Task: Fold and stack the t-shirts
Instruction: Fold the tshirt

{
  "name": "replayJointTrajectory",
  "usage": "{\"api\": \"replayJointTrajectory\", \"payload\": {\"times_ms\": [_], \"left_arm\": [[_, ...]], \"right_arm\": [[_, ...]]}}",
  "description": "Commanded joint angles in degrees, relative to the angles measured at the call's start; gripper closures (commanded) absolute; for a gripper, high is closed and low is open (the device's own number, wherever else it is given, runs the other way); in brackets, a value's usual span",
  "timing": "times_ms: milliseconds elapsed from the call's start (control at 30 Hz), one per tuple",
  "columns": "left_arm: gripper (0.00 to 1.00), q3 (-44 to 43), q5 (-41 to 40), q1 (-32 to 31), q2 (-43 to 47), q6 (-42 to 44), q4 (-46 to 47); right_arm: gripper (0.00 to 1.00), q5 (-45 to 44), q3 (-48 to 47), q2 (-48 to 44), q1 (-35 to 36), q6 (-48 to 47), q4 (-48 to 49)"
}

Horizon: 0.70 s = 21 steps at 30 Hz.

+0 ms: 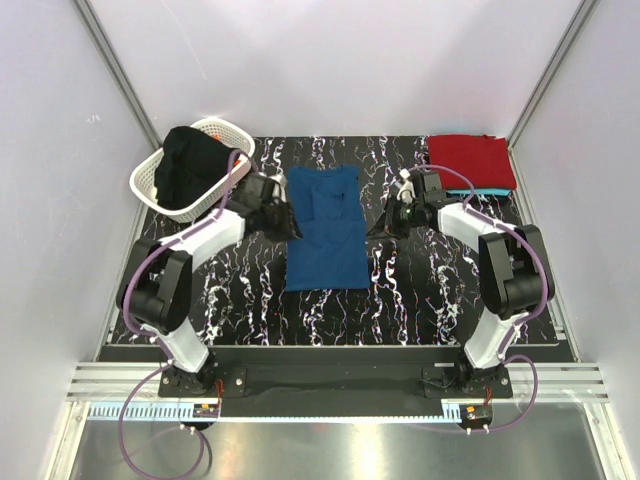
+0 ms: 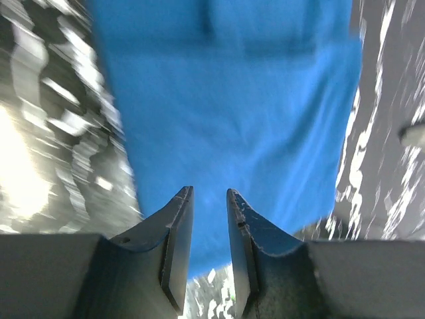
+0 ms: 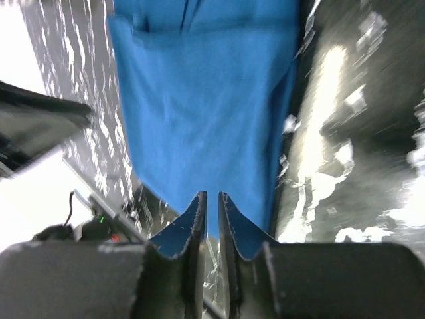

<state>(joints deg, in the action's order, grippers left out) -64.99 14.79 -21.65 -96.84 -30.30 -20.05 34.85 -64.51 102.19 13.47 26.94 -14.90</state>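
Note:
A blue t-shirt (image 1: 325, 228) lies flat in the middle of the black marbled table, folded into a long narrow strip. My left gripper (image 1: 283, 222) hovers at its left edge, open and empty (image 2: 209, 193), with the blue cloth (image 2: 226, 113) just ahead of the tips. At the shirt's right edge my right gripper (image 1: 385, 225) has its jaws only a narrow gap apart with nothing between them (image 3: 211, 195), and the blue cloth (image 3: 206, 100) lies beyond. A folded red t-shirt (image 1: 470, 160) rests on a turquoise one (image 1: 497, 190) at the back right.
A white lattice basket (image 1: 150, 190) stands at the back left with a dark garment (image 1: 195, 165) heaped in it. Grey walls close in the table on the left, right and back. The arm bases sit at the near edge.

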Motion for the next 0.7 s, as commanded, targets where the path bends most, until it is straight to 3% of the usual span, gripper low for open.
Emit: {"api": "replayJointTrajectory", "payload": {"times_ms": [0, 133, 333, 467, 500, 667], "left_arm": [[0.69, 6.3, -1.5, -5.9, 2.1, -2.1, 2.8], [0.69, 12.2, -5.7, -9.6, 1.7, -4.4, 4.8], [0.7, 19.4, -5.0, -10.0, 2.6, -5.0, 10.1], [0.61, 18.3, -6.3, -10.0, 8.5, -4.2, 5.0], [0.58, 17.6, -6.2, -10.0, 10.2, -3.3, 4.1], [0.46, 18.5, -2.7, -9.8, 21.2, -1.2, 0.4]], "right_arm": [[0.82, 6.1, 3.5, -0.2, 3.0, 2.3, 1.5], [0.8, 3.6, 9.2, 0.0, 4.5, 3.2, 3.2], [0.83, -1.8, 16.2, -1.4, 4.5, 3.3, 3.5], [0.79, -2.9, 19.5, -8.6, 4.5, 6.6, 2.5], [0.74, -4.2, 20.2, -10.3, 4.5, 8.1, 2.1], [0.62, -10.4, 27.8, -19.4, 5.9, 22.6, 3.3]]}}
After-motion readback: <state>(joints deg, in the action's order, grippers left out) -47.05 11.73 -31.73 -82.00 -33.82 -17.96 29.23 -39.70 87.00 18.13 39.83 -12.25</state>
